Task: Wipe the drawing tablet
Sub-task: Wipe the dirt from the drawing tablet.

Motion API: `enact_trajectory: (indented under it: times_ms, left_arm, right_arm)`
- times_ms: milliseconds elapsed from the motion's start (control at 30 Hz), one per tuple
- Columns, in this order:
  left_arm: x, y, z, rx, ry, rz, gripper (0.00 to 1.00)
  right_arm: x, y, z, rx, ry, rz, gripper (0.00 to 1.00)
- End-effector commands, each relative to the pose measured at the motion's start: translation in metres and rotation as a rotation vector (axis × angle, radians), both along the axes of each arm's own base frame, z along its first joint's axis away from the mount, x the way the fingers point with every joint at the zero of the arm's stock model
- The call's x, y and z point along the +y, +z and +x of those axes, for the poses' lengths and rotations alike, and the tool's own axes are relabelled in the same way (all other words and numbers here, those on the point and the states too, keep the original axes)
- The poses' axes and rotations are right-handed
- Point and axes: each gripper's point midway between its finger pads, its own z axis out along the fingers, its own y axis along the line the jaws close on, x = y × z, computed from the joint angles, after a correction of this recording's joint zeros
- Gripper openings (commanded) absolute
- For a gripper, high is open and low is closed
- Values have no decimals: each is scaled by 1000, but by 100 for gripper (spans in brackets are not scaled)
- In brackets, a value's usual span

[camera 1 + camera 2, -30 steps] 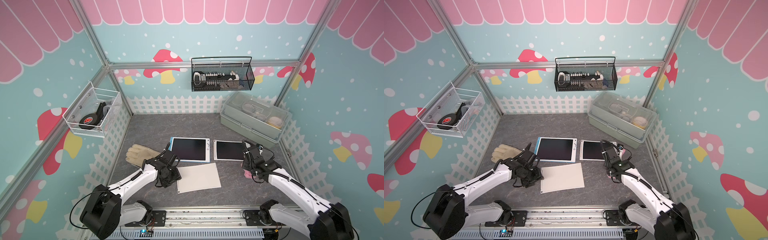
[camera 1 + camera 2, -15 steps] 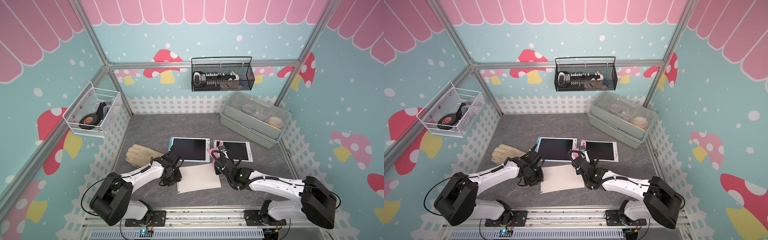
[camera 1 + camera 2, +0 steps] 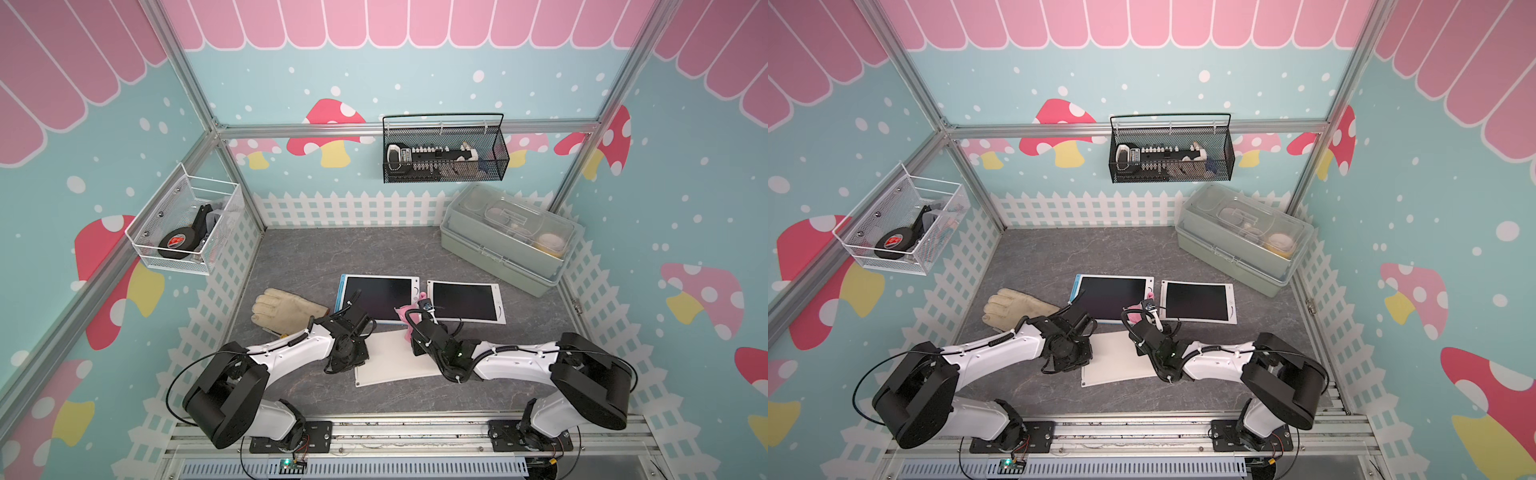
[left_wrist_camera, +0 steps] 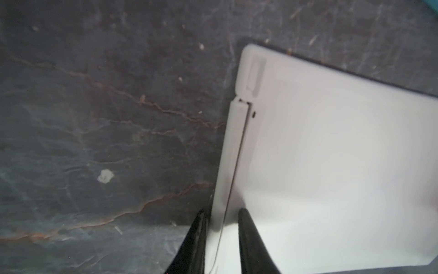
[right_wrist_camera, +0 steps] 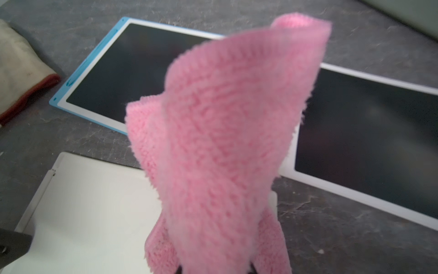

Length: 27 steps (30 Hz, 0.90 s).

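Pink microfibre cloth (image 5: 225,130) is clamped in the right gripper (image 3: 411,332) and held up at the near ends of the blue-edged drawing tablet (image 3: 380,297) and the white-framed drawing tablet (image 3: 465,301), both laid screen-up mid-worktop (image 3: 316,257). The side strip of the face-down white tablet (image 4: 331,166), nearer the front edge, is bracketed by the left gripper (image 4: 221,213). Whether it is actually clamped cannot be told.

Bare tabletop (image 3: 332,253) is left at twelve o'clock; drawing tablets (image 3: 380,293) are laid centrally, lidded box (image 3: 505,255) at two, glove (image 3: 286,309) at nine.
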Motion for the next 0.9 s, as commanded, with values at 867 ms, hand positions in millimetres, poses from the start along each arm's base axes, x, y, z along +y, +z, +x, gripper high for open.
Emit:
enact_trajectory:
  times_ms: [867]
  left_arm:
    - [26, -42, -39, 104, 99, 61, 18]
  right_arm:
    - [-2, -20, 6, 74, 37, -2, 0]
